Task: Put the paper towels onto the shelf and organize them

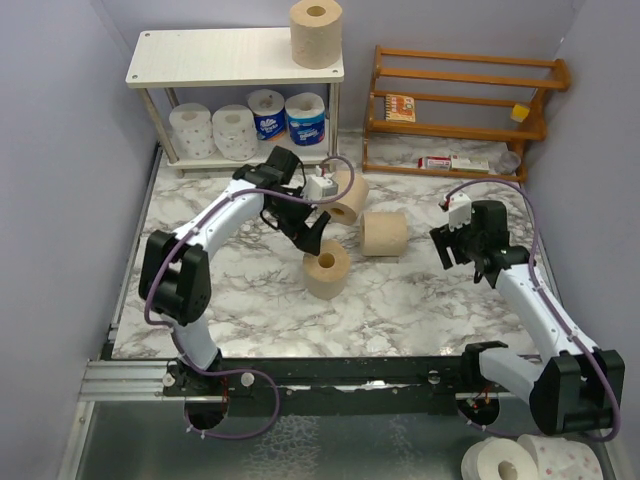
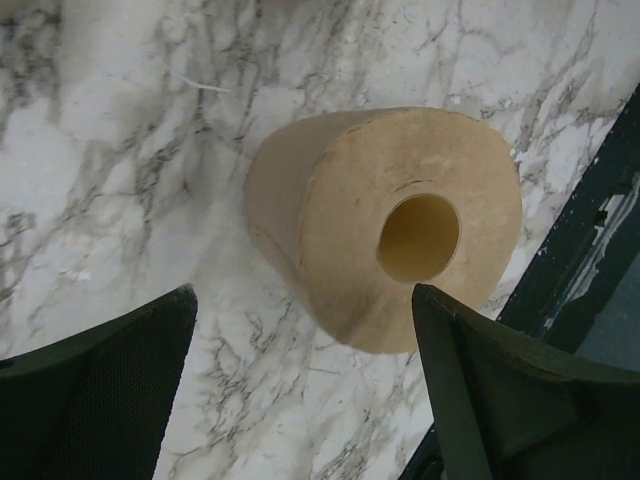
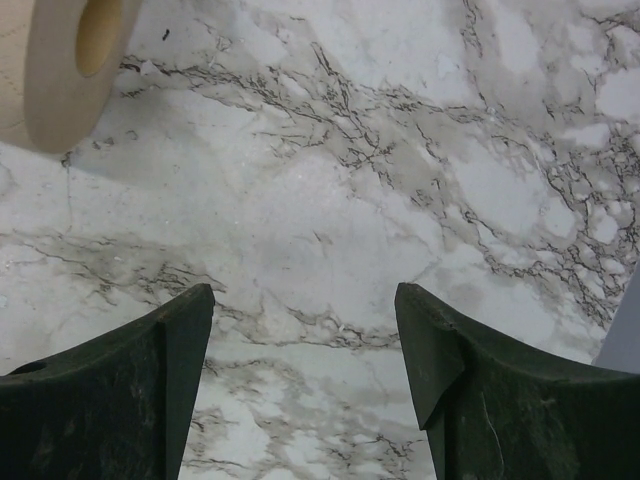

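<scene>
From above: my left claw (image 1: 313, 240) hangs spread wide (nothing held) over the middle of the desk (image 1: 420, 300), just beside the nearest tan roll (image 1: 327, 268). A second tan roll (image 1: 347, 197) and a third tan roll (image 1: 384, 234) sit just beyond. The shelf (image 1: 200, 58) stands at the far left corner, with a fourth tan roll (image 1: 316, 33) on its top board and two dotted rolls (image 1: 234, 130) and two blue rolls (image 1: 305, 118) below. My right claw (image 1: 465, 262), released too, hovers near the right edge.

Left wrist: the nearest tan roll's core faces me, ahead of my gaping left fingers (image 2: 100, 390).

Right wrist: marbled desk shows between my parted right fingers (image 3: 100, 400).
</scene>
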Robot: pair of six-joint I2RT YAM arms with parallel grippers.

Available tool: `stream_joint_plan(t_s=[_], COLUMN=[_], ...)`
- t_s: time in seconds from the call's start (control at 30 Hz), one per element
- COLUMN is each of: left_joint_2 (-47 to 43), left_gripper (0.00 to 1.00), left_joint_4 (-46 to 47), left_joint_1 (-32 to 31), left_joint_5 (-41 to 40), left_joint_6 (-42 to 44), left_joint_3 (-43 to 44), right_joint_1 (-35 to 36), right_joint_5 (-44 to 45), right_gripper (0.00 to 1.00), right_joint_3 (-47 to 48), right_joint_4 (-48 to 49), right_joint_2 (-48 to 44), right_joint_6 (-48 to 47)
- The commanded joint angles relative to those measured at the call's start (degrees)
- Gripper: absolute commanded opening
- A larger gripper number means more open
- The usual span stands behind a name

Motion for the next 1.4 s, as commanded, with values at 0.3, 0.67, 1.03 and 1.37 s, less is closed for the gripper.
stream_joint_plan(t_s=[0.3, 0.67, 1.03, 1.37], left_joint_2=[5.4, 5.6, 6.7, 8.4], left_gripper=[0.81, 0.55, 0.01, 0.0], left_joint_4=[-4.6, -3.2, -3.2, -4.7], left_joint_1=[-2.4, -2.4, -2.5, -3.8], left_joint_5=[8.2, 9.1, 9.5, 11.5], left_joint_6=[1.8, 1.6, 1.3, 1.9], left_joint_3=[3.1, 0.3, -0.1, 0.5], right_joint_1=[-0.1, -0.1, -0.1, -0.1], right_joint_5=[3.7, 3.6, 3.2, 3.1], right_gripper=[0.74, 0.74, 0.74, 0.74], right_joint_3=[0.2, 0.2, 0.2, 0.3], right_joint_4=[2.9, 2.9, 2.8, 2.8], right_joint_2=[3.0, 2.3, 2.8, 3.2], right_joint_6=[-0.9, -0.9, -1.0, -1.1])
